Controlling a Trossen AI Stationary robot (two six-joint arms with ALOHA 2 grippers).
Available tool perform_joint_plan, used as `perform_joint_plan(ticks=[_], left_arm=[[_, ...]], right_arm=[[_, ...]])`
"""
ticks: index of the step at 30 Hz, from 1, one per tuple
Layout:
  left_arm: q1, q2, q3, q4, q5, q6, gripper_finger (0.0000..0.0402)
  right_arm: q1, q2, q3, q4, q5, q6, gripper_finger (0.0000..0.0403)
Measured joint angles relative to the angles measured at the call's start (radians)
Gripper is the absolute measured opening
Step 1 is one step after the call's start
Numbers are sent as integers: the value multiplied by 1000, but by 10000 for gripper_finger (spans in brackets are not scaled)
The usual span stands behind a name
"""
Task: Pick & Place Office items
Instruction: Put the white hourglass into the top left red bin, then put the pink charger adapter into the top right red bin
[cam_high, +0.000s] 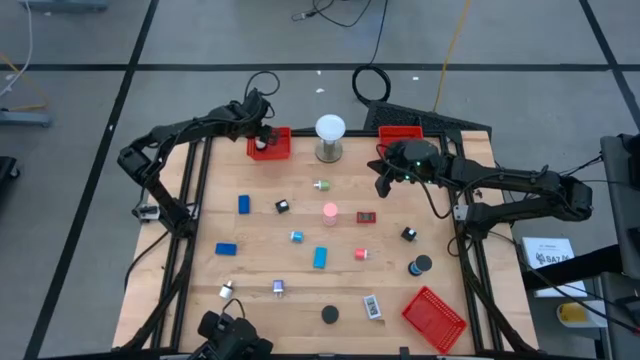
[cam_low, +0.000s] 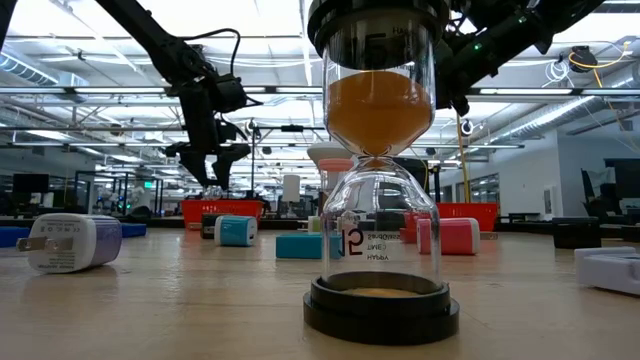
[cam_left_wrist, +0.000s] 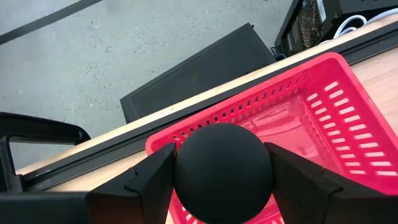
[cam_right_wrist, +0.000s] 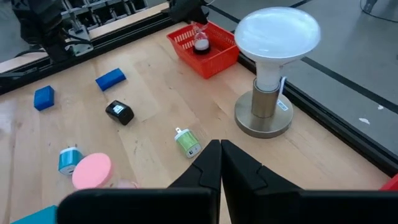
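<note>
A small hourglass with a black round cap (cam_left_wrist: 222, 163) is sitting pinched between the left gripper's (cam_high: 262, 130) fingers inside the red mesh tray (cam_left_wrist: 323, 118) left of the white globe lamp (cam_high: 330, 137); the right gripper (cam_right_wrist: 220, 163), pressed together, is hovering right of the lamp, small blue, pink and green items lying scattered in front

A robotics lab in an open-plan hall: 2 arms (cam_high: 180, 140) on a framed wooden table (cam_high: 300, 290), ceiling strip lights (cam_low: 90, 60), monitors behind.
</note>
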Motion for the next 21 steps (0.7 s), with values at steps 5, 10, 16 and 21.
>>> perform_joint_plan(ticks=[5,10,16,21], left_arm=[[0,0,10,-8,0,10,244],[0,0,27,-36,-2,42,276],[-2,0,27,-58,-1,45,308],[-3,-51,27,-57,14,102,309]], right_arm=[[13,0,0,0,2,8,0],[23,0,0,0,3,8,0],[23,0,0,0,3,3,0],[22,0,0,0,3,-23,0]])
